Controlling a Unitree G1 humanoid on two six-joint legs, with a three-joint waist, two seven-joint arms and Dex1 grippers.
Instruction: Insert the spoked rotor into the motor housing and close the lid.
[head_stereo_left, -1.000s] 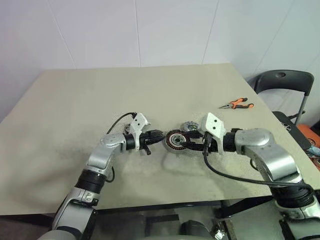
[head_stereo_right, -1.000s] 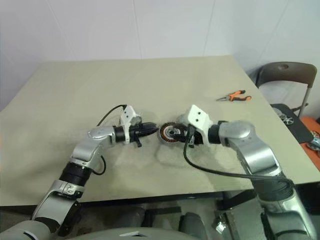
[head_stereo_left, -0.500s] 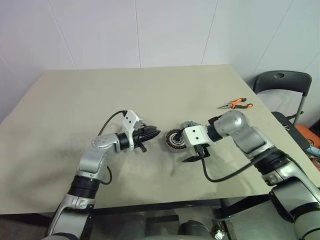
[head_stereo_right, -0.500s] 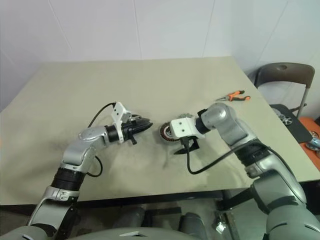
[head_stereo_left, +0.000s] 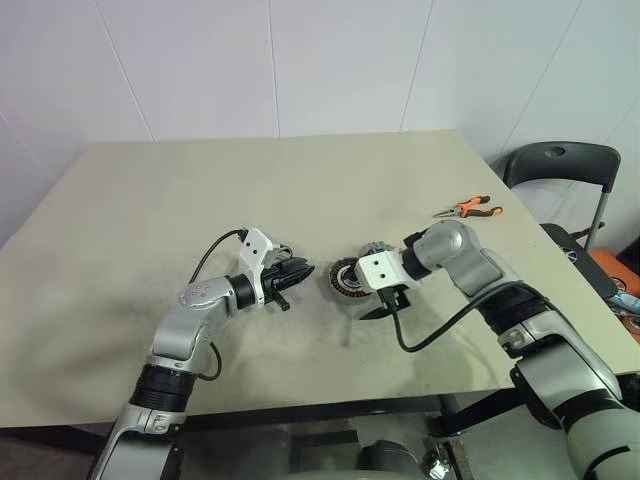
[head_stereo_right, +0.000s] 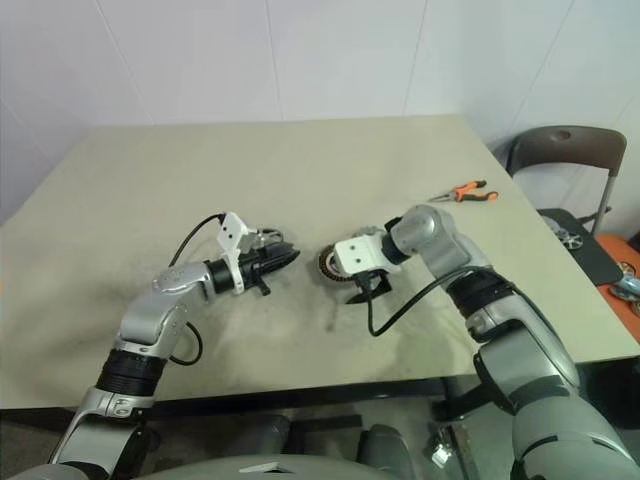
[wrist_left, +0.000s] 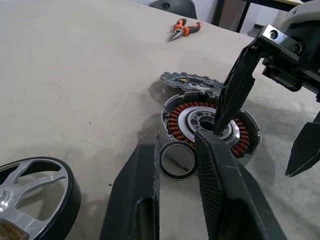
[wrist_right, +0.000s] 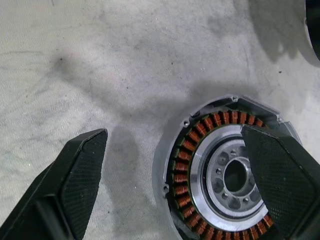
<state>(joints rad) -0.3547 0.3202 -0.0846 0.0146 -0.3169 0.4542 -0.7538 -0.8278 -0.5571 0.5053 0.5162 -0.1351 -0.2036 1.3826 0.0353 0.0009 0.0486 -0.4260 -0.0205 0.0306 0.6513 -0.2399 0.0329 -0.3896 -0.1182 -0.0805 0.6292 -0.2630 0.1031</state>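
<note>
The right pincer (head_stereo_left: 385, 305) has let go and spread wide over the housing (wrist_left: 210, 122); the left pincer (head_stereo_left: 300, 271) stays nearly pressed together, holding a round part. Rotor (wrist_left: 32, 187) still uninserted.

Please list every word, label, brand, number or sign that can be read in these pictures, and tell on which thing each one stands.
None: no readable text stands on anything.
motor housing: bare metal and copper windings, no marking.
lid: no lettering.
pliers: handles plain orange and black.
table: unmarked.
</note>
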